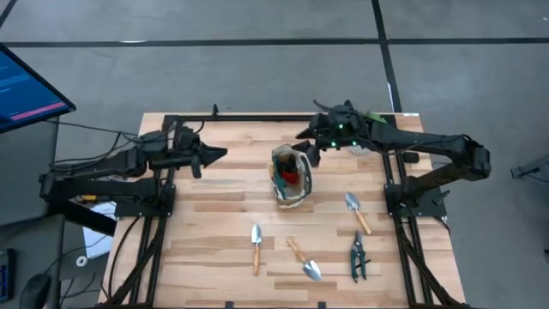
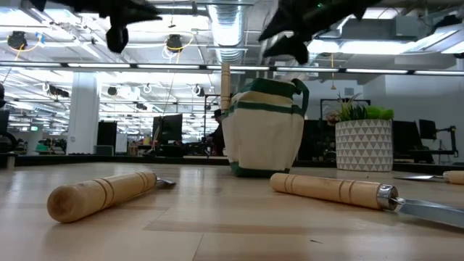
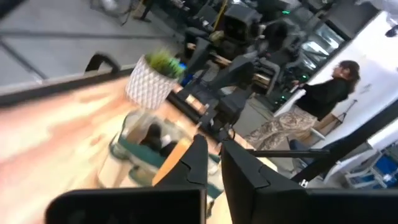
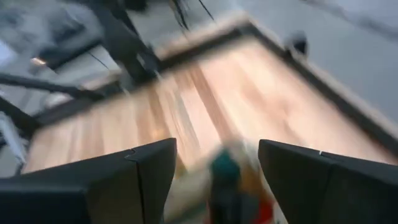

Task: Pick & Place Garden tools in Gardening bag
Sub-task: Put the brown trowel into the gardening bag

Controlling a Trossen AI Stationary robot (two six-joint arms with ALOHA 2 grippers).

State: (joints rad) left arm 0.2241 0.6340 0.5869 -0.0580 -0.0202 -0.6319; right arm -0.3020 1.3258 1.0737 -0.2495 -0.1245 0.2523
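Your gardening bag (image 1: 292,175) stands upright near the middle of the desk (image 1: 214,249), a little toward the far edge, with a red-and-black item (image 1: 292,176) showing inside its mouth. Your right end effector (image 1: 307,149) hangs just beside the bag's far right side, and its wrist view shows the two fingers partly open with the bag's contents showing between them. Your left end effector (image 1: 220,154) is held above the desk well to the left of the bag, its fingers drawn close together and empty. Along the near edge lie a wooden-handled trowel (image 1: 256,247), a second trowel (image 1: 304,260) just right of it, and green-handled pruning shears (image 1: 357,256) toward the near right corner. A third trowel (image 1: 358,212) lies right of the bag. A potted plant (image 2: 364,138) sits by the far right corner.
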